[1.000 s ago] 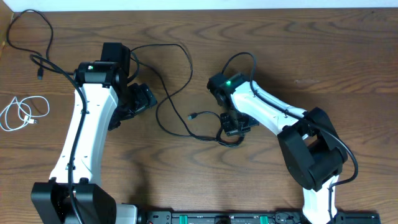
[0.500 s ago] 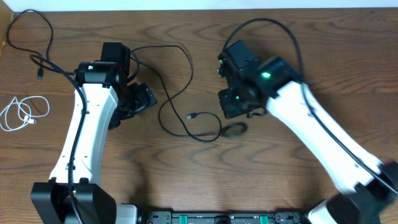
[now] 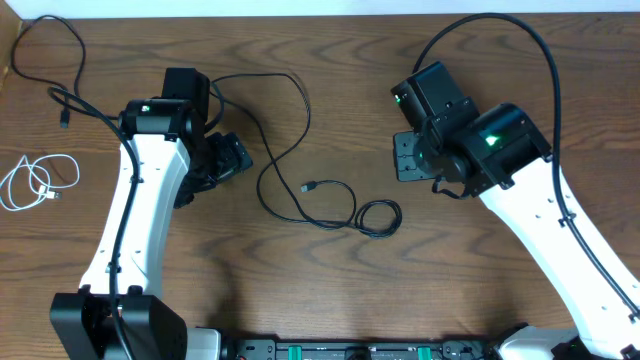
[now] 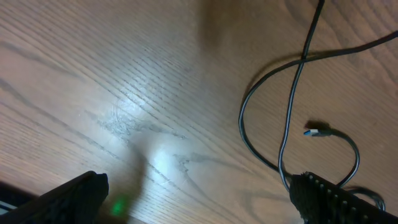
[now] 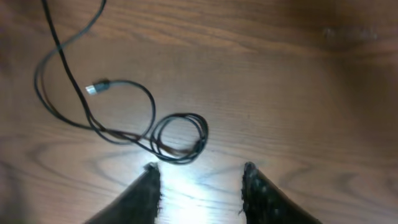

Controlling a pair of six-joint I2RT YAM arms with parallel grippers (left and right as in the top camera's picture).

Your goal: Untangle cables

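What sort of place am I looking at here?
Likely a robotics lab or test bench: a left arm and a right arm mounted at a wooden table, with loose black cables and a coiled white cable on it.

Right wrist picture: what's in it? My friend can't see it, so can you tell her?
A thin black cable lies on a brown wooden table, with a small plug at one end and a little coil near the middle of the picture. At the bottom, the gripper is open, holding nothing.
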